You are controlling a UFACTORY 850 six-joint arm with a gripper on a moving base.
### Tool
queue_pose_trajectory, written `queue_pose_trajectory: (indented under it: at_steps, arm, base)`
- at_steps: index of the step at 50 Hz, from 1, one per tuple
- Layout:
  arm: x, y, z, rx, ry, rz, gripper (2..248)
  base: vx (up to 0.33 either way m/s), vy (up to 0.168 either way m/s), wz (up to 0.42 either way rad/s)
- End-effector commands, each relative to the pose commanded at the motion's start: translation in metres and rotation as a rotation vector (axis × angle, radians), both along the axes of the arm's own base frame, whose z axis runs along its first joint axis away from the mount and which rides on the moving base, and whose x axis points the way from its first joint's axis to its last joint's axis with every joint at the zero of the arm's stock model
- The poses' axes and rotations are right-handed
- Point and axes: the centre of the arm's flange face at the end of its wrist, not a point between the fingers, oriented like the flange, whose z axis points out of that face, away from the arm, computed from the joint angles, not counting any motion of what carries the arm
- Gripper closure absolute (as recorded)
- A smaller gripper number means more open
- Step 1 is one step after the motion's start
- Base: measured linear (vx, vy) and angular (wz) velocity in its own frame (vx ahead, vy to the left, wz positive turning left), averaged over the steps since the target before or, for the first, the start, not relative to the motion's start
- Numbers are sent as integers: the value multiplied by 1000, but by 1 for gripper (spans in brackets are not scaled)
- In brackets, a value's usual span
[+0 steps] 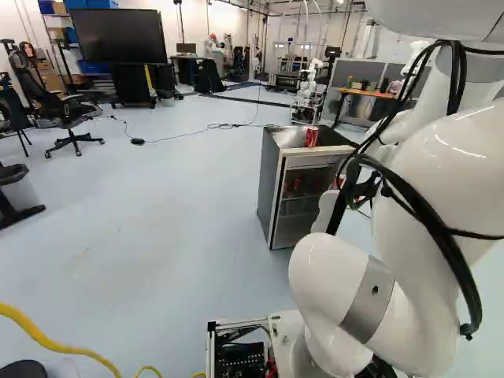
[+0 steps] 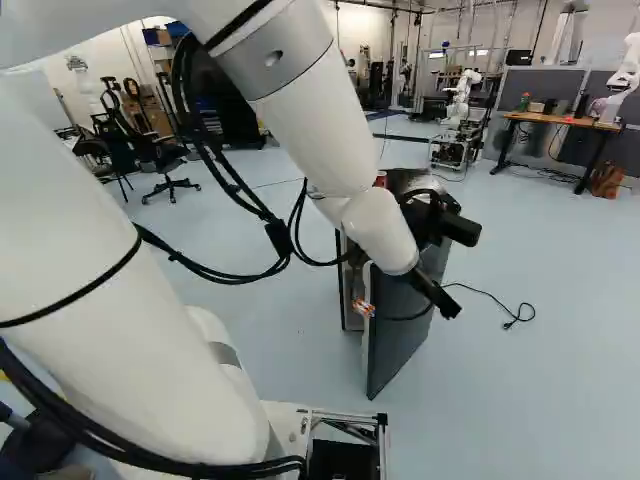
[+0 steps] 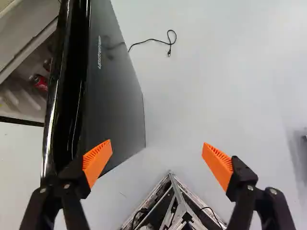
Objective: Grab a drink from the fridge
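Observation:
In the right base view the gripper (image 2: pixel 428 218) is at the door (image 2: pixel 398 325) of the small fridge, which stands ajar. Seen from the wrist, the gripper (image 3: pixel 157 146) has its fingers wide apart and holds nothing. One finger is close by the glossy edge of the dark door (image 3: pixel 112 91); whether they touch, I cannot tell. The fridge (image 1: pixel 269 185) shows its shelves in the left base view, with red cans (image 1: pixel 295 186) inside. A red can (image 3: pixel 39 82) is also visible past the door edge in the wrist view. Another red can (image 1: pixel 312 136) stands on the fridge top.
A black cable (image 2: pixel 490 292) lies on the floor beside the fridge. The base frame (image 3: pixel 175 203) shows beyond the fingers in the wrist view. Farther off are another robot (image 2: pixel 459 105), a desk (image 2: pixel 560 120), an office chair (image 1: pixel 69 118) and a large screen (image 1: pixel 118 35).

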Motion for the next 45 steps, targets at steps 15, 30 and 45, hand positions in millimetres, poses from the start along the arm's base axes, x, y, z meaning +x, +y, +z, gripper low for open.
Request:
queue_pose_trajectory:
  at_steps: [15, 30, 45]
  arm:
    - [0, 20, -2, -18, -17, 39, 3]
    - [10, 39, -1, -39, -40, 99, 3]
    - [25, 58, 1, -59, -64, 168, 3]
  base:
    - [0, 0, 0]
    - [0, 0, 0]
    - [0, 0, 0]
